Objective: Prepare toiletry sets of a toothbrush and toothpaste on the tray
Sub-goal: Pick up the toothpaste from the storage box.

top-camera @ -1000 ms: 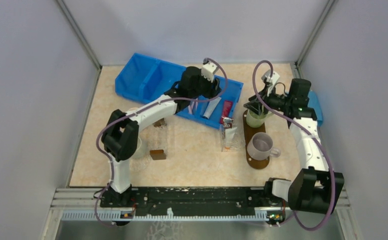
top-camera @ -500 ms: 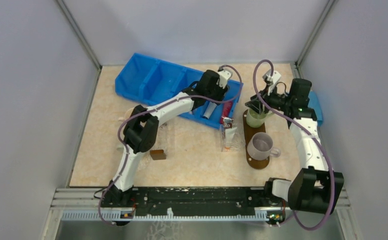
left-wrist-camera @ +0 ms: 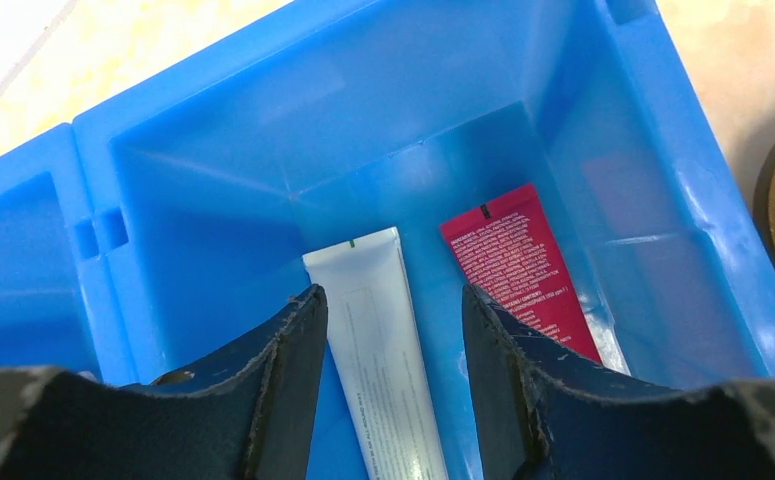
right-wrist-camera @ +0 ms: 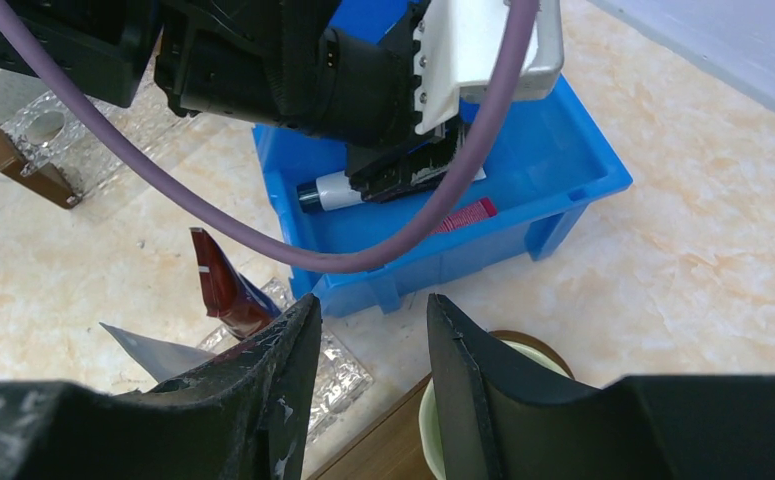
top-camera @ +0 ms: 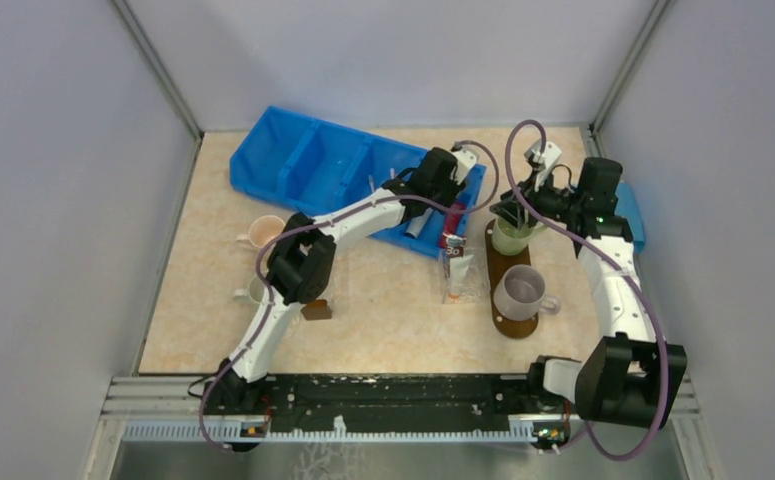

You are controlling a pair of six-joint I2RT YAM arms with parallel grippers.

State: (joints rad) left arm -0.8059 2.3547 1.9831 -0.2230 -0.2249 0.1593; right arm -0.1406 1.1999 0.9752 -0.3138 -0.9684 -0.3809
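- Toothpaste: white tube (left-wrist-camera: 373,330) and red tube (left-wrist-camera: 518,270) lie side by side, slightly apart, in the end compartment of the blue bin (left-wrist-camera: 683,150); neither is on the tray (top-camera: 515,325).
- Left gripper (left-wrist-camera: 393,300): jaws apart, straddling the white tube, nothing held.
- Risk: the finger nearer the red tube lands on it or drags it along; a slick tube could squirt out of the pinch.
- Right gripper (right-wrist-camera: 373,305): jaws apart, empty, over the green cup (top-camera: 509,237) on the tray, near the left wrist. Clash risk on transfer.
- Tray also carries a grey mug (top-camera: 520,290).

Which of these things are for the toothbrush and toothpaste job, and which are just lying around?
For the job:
white plastic toothpaste tube
red plastic toothpaste tube
long dark brown oval tray
open left end effector above the tubes

Just lying about:
small brown block
pale peach cup at the far left
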